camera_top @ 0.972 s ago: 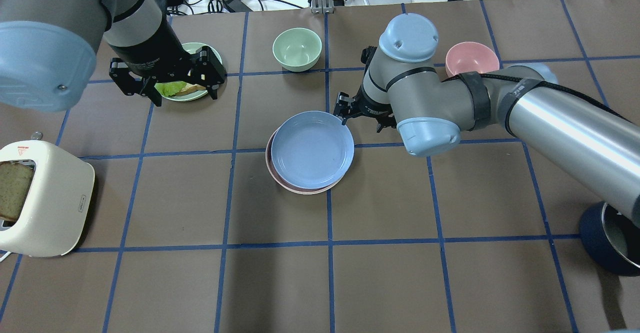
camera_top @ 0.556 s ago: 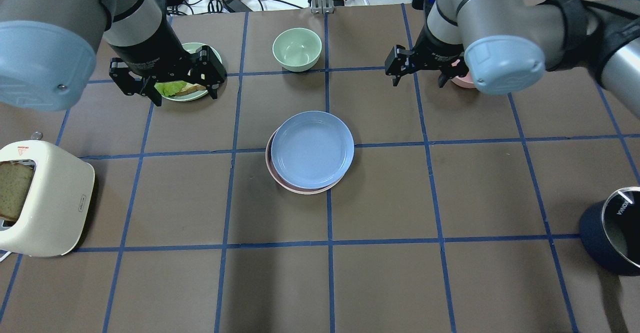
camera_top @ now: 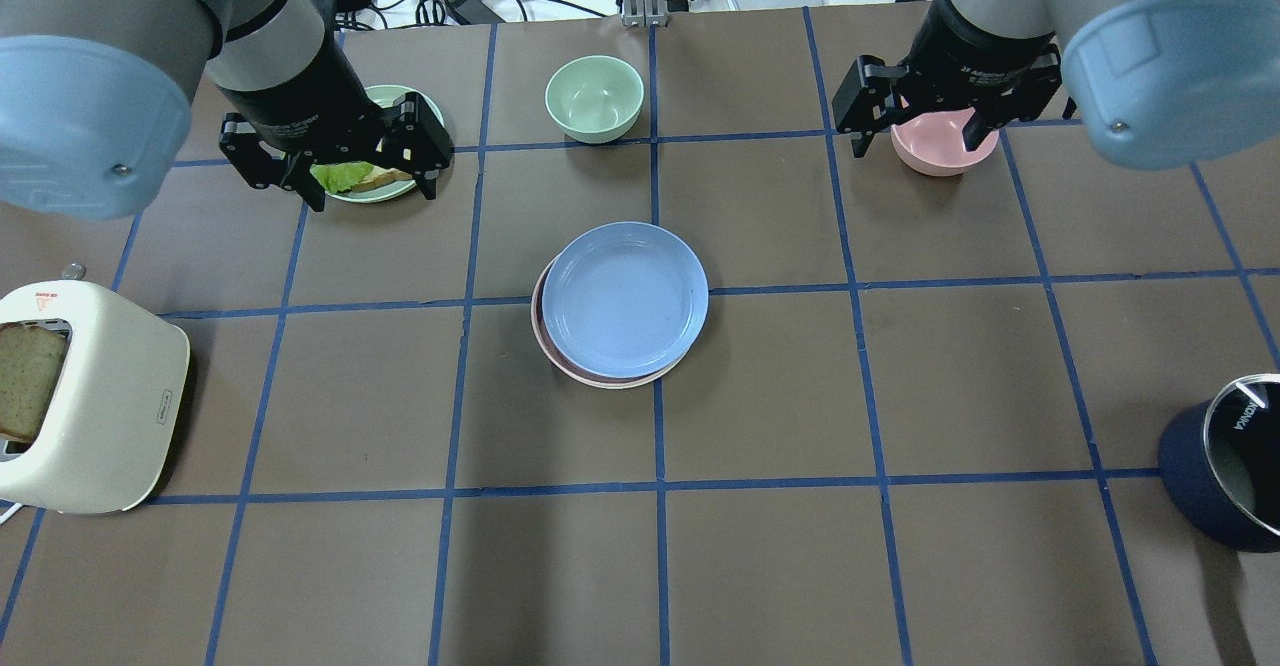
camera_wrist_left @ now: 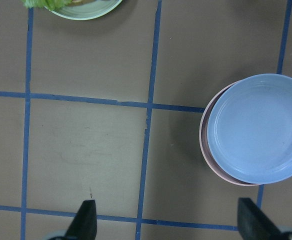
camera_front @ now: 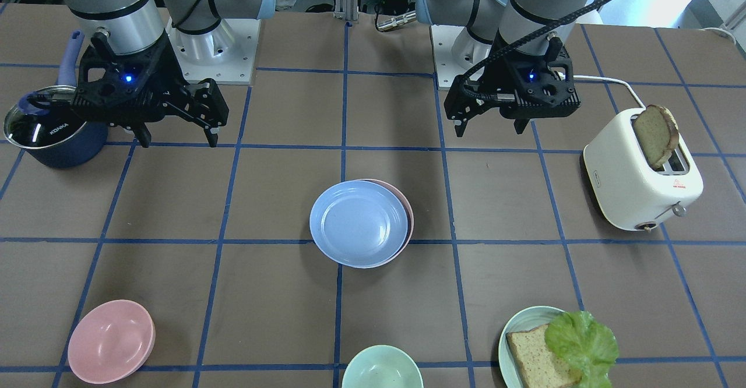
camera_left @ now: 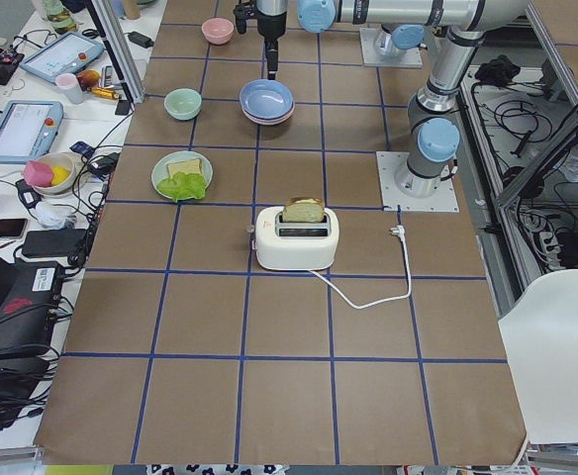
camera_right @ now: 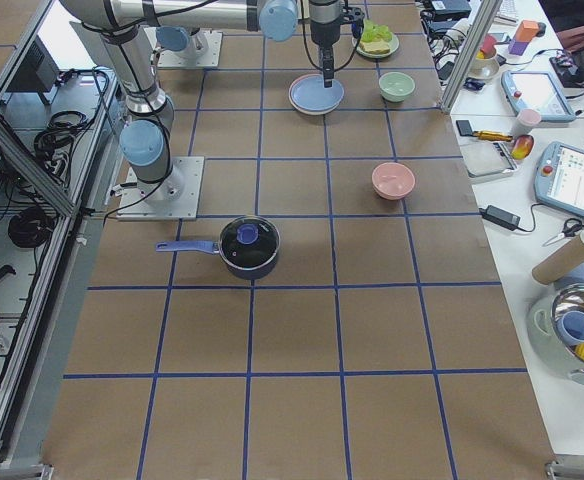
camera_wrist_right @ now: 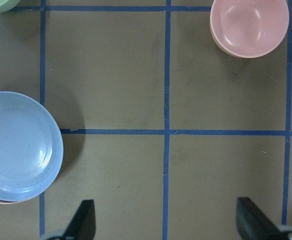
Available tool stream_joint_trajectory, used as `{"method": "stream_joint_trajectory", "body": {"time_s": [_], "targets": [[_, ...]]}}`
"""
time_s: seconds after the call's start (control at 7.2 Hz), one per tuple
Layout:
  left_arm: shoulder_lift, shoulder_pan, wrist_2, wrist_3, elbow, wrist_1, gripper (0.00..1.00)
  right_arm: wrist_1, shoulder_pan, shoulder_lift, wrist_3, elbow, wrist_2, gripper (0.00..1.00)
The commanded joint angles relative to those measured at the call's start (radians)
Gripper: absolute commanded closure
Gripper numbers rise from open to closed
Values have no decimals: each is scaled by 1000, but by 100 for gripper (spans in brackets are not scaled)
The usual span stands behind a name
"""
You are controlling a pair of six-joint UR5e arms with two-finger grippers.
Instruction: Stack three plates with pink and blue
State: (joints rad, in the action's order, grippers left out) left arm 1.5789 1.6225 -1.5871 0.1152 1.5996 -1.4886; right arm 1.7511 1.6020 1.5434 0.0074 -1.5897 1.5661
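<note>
A stack of plates sits at the table's middle. The light blue plate point(camera_top: 625, 298) point(camera_front: 358, 223) is on top. A pale pink plate's rim point(camera_front: 401, 194) shows under it, shifted a little to one side. I cannot make out the cream-white plate as a separate plate. My left gripper point(camera_top: 372, 191) point(camera_front: 489, 126) hangs open and empty over bare table, far to the stack's left. My right gripper point(camera_top: 915, 141) point(camera_front: 178, 137) is open and empty above bare table, away from the stack. The blue plate also shows in the left wrist view point(camera_wrist_left: 258, 127) and the right wrist view point(camera_wrist_right: 18, 145).
A pink bowl point(camera_top: 940, 154) stands beyond my right gripper. A pale green bowl point(camera_top: 594, 96) stands at the far middle. A teal plate point(camera_front: 507, 335) holds bread and lettuce. A white toaster point(camera_top: 85, 396) with a bread slice is at the left. A dark blue pot point(camera_top: 1225, 476) is at the right.
My right arm has drawn back from the blue plate's right rim, rising and moving to the right above bare table. The stack and the left arm have not moved.
</note>
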Motion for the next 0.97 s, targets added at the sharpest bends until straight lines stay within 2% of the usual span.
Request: {"method": "stream_joint_trajectory", "body": {"time_s": [0.0,0.28,0.83], "targets": [[1,0,4,-25,-4,-2,0,-95,7,-34,-7,74,12,0],[-3,-1,3,-20,-6,-2,0,-111,-10,-22,-125,63,34,0],[-10,2,3,-3,-4,-2,0,-108,-8,-19,-124,60,35,0]]}}
